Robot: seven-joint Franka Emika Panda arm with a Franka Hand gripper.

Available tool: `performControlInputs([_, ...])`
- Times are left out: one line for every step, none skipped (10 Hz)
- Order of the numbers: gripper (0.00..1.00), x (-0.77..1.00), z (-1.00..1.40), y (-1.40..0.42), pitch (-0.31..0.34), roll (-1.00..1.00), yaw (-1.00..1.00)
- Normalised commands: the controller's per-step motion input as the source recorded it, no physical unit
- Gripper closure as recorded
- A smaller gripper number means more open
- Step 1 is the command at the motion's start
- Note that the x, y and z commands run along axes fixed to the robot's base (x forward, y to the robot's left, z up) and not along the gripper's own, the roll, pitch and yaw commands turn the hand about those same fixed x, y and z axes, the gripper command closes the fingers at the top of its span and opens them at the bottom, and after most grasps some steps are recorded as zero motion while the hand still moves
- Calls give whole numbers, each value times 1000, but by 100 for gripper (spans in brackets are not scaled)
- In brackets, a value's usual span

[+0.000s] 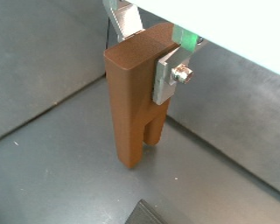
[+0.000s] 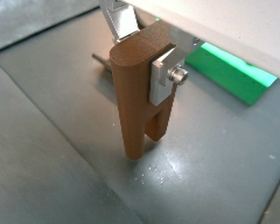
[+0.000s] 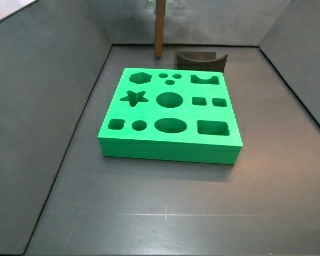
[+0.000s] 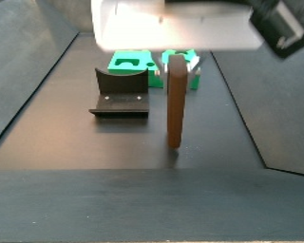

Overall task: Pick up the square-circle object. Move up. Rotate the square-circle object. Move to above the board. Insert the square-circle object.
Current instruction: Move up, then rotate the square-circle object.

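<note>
Square-circle object [image 1: 133, 105]: tall brown two-pegged block, upright in tool [image 1: 149, 54].

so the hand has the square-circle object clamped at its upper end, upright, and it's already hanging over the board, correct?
Not over the board. The hand does grip the square-circle object upright at its upper end, but a side view shows the object behind the board, over bare grey floor beside the fixture. The rest holds.

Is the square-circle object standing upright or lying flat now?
Upright: the square-circle object stands vertical, pegs down, in the gripper, behind the board.
</note>
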Motion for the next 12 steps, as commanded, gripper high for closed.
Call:
performControlInputs([100, -17, 546, -6, 45, 23, -38])
performControlInputs([100, -8, 332, -2, 61, 39, -26])
performControlInputs([100, -2, 170, 1, 76, 47, -17])
performControlInputs([100, -383, 496, -1000, 0, 0, 0])
performControlInputs([100, -384, 502, -1000, -18, 10, 9])
performControlInputs([100, -390, 506, -1000, -56, 67, 15])
performControlInputs([100, -382, 491, -1000, -47, 90, 16])
performControlInputs([100, -336, 442, -1000, -23, 102, 19])
performControlInputs([100, -315, 408, -1000, 2, 96, 19])
performControlInputs([100, -262, 351, -1000, 40, 80, 19])
performControlInputs([100, -192, 258, -831, 41, 83, 21])
performControlInputs([100, -120, 158, -611, 36, 88, 20])
